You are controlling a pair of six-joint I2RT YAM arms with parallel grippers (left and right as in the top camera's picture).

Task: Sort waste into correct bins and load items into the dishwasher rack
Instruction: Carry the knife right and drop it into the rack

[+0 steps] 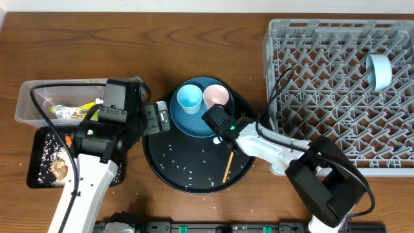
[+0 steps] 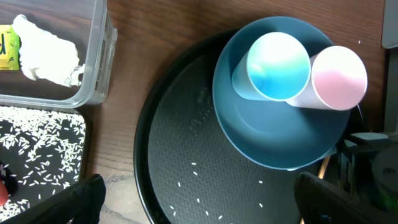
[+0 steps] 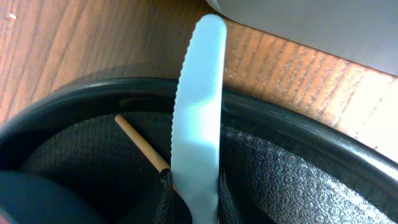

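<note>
Pinching white plastic utensil (image 3: pixel 198 93), right claw (image 3: pixel 194 202) over round tray (image 3: pixel 298 162) holding dark-blue plate (image 2: pixel 267 137); left claw (image 2: pixel 199 186) spread wide, empty

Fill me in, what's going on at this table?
The right gripper is shut on the white plastic knife over the round black tray. The left gripper is open beside that tray. The light-blue cup and pink cup stand on the dark-blue plate; a white bowl lies in the rack.
</note>
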